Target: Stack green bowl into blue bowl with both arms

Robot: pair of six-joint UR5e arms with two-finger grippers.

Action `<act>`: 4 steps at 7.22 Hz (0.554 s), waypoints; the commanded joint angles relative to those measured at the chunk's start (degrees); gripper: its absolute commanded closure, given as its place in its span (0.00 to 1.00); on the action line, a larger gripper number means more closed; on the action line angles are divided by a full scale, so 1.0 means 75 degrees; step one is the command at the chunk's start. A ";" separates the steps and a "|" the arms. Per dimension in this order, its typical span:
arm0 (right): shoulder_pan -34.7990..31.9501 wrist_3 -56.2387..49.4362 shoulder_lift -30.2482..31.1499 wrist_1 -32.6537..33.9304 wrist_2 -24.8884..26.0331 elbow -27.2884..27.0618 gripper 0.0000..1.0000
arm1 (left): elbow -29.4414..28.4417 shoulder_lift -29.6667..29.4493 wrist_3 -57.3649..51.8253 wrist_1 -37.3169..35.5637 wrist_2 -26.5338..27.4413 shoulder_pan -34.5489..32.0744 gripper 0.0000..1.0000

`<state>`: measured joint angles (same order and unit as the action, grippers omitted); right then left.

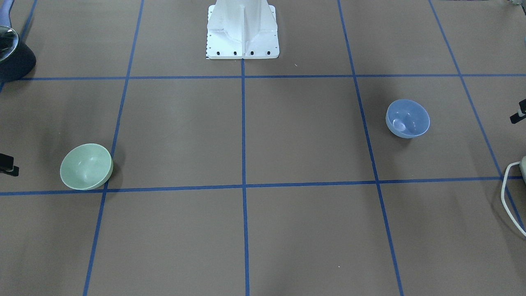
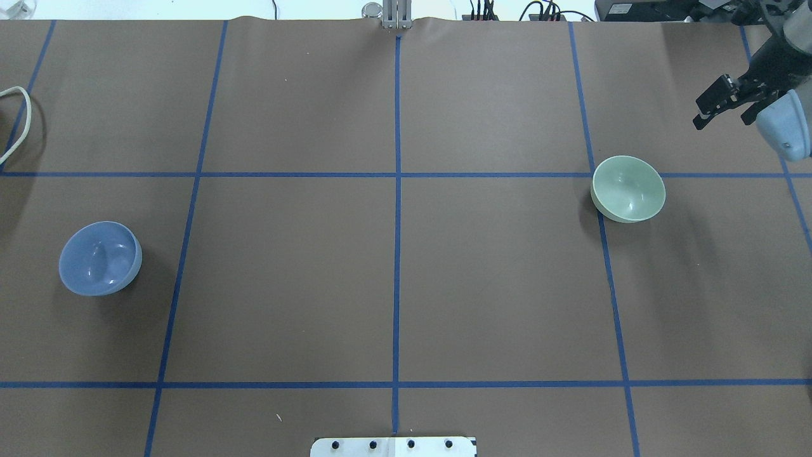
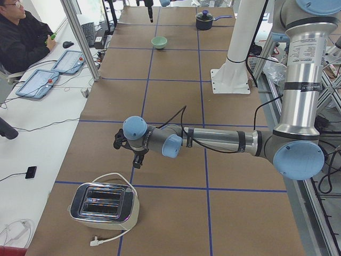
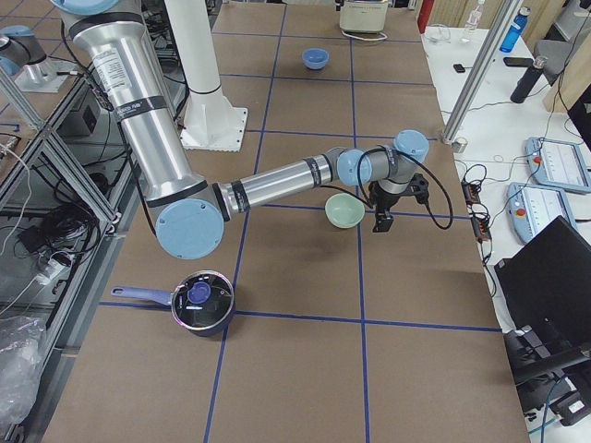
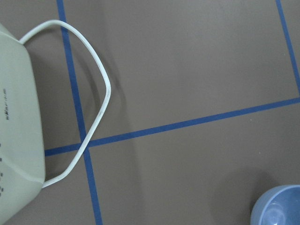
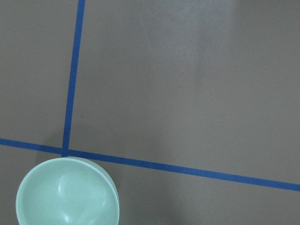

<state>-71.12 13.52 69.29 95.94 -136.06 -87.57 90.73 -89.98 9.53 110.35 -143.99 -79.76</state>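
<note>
The green bowl (image 2: 628,189) stands upright on the table's right half; it also shows in the front view (image 1: 86,166), the right side view (image 4: 343,210) and the right wrist view (image 6: 65,194). The blue bowl (image 2: 99,258) stands upright on the left half, also seen in the front view (image 1: 407,118) and the left wrist view (image 5: 279,208). My right gripper (image 2: 723,111) hovers beyond and to the right of the green bowl, open and empty. My left gripper (image 1: 518,112) shows only a fingertip at the frame edge, apart from the blue bowl; it is open and empty.
A white toaster (image 3: 104,208) with a white cord (image 5: 93,93) stands at the table's left end. A dark pot with a lid (image 4: 201,300) stands at the right end. The white pedestal base (image 1: 242,33) is at the robot's side. Blue tape lines cross the brown table.
</note>
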 commanded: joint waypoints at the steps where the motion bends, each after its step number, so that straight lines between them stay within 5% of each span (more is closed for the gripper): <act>1: 0.0212 -0.0009 0.0124 -0.0006 0.0025 0.0038 0.00 | -0.0038 0.0464 0.1629 0.1850 0.0271 0.0893 0.02; 4: 0.0680 0.0433 0.0067 -0.0053 0.0025 0.0015 0.00 | -0.0038 0.0513 0.2920 0.2746 0.0636 0.1819 0.02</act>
<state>-67.70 14.66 70.20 95.81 -135.92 -87.45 90.45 -86.31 27.25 128.12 -140.01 -68.97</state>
